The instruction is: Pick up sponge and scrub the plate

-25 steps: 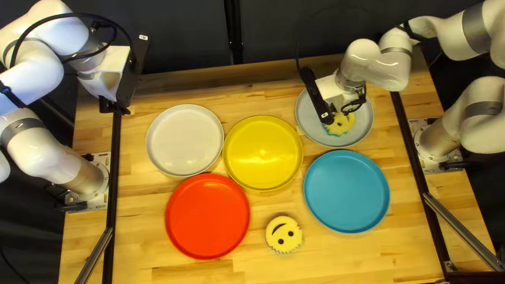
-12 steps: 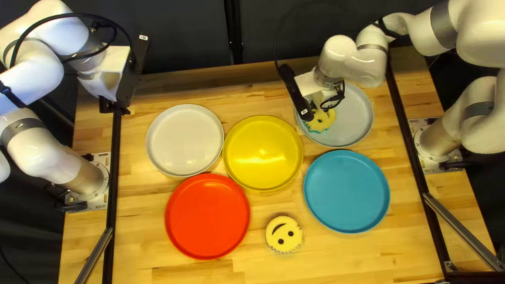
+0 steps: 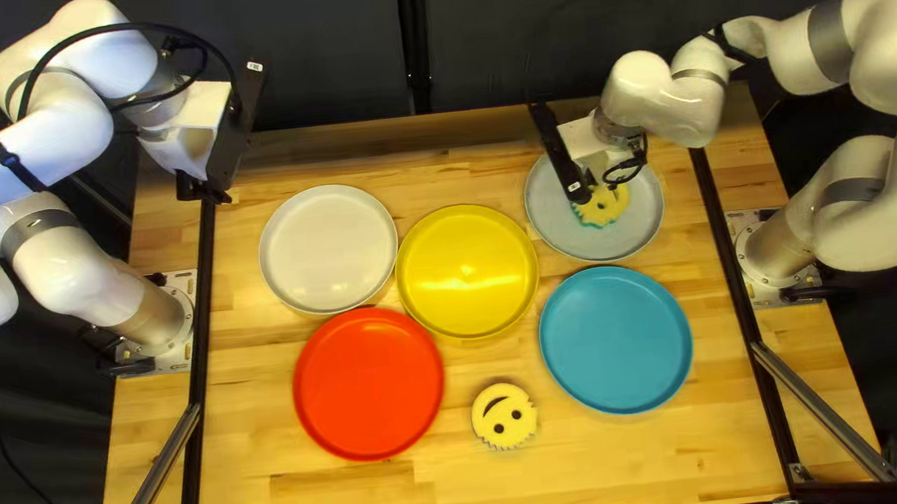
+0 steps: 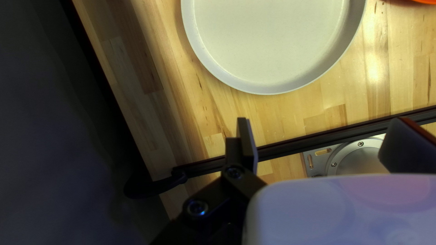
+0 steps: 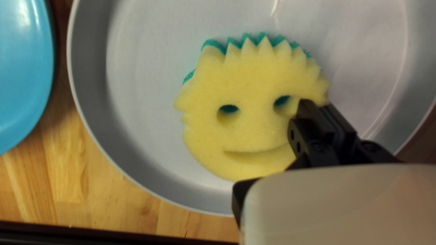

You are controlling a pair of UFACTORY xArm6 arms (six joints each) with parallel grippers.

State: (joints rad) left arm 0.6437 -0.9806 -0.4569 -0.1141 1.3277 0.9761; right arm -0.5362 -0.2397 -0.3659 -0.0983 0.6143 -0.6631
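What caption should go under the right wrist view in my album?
A smiling yellow sponge meets my right claw on a gray plate, with a blue plate close by.

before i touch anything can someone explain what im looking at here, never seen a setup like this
Two white robot arms work at a wooden table. One picture looks down from above the table's near edge; the others come from a camera on each wrist. On the table lie an off-white plate, yellow plate, red plate, blue plate and grey plate, plus a loose smiley sponge. The right end effector is at a second smiley sponge, over the grey plate; whether it grips it, I can't tell. The left end effector is open, holding nothing.
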